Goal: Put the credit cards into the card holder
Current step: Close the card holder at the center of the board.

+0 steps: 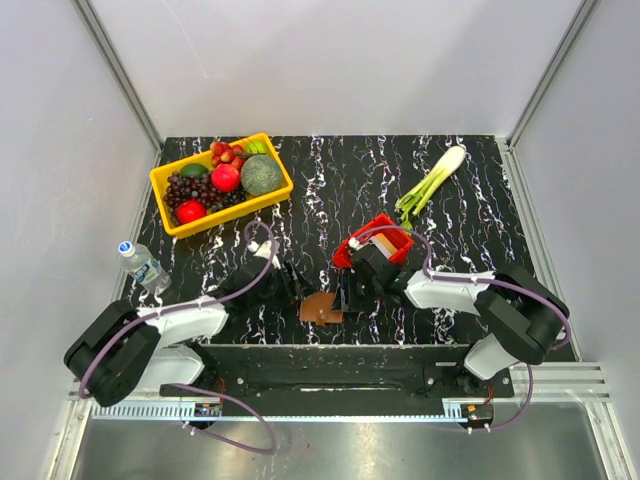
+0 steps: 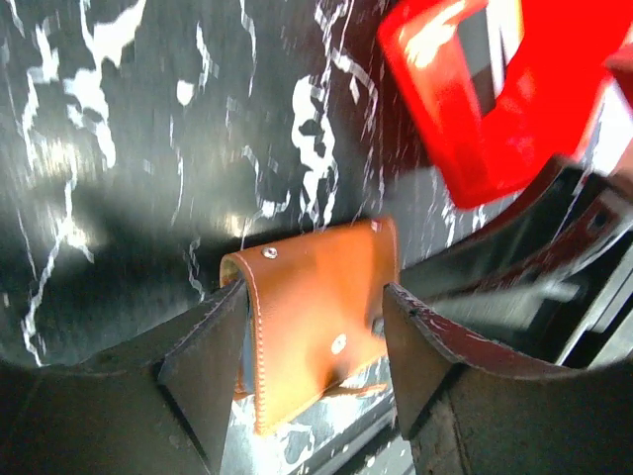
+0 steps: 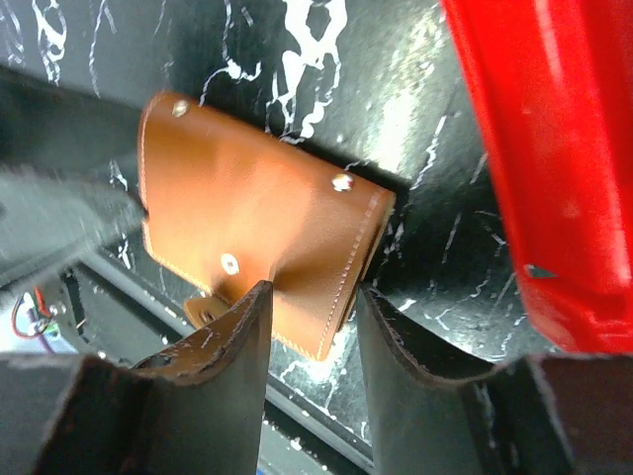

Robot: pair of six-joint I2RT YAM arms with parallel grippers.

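Black white-veined marble table point(image 1: 480, 230), white walls. Top view, left to right: water bottle point(image 1: 142, 264), yellow fruit basket point(image 1: 235, 212), left gripper point(image 1: 296, 287), card holder point(image 1: 321, 308) flat near the front edge, right gripper point(image 1: 348, 293), red bin point(image 1: 388, 224), leek point(image 1: 430, 182). Left wrist only: jaws wide astride holder, contact unclear, pale blue inside. Right wrist only: jaws pinching its edge.

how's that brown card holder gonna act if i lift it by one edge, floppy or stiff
Probably semi-floppy: the card holder is thin stitched leather folded over, so held by one edge it may sag or gape. Its smooth face looks slick, so a shallow pinch might slip. Flat-sided with no round part, it should not roll.
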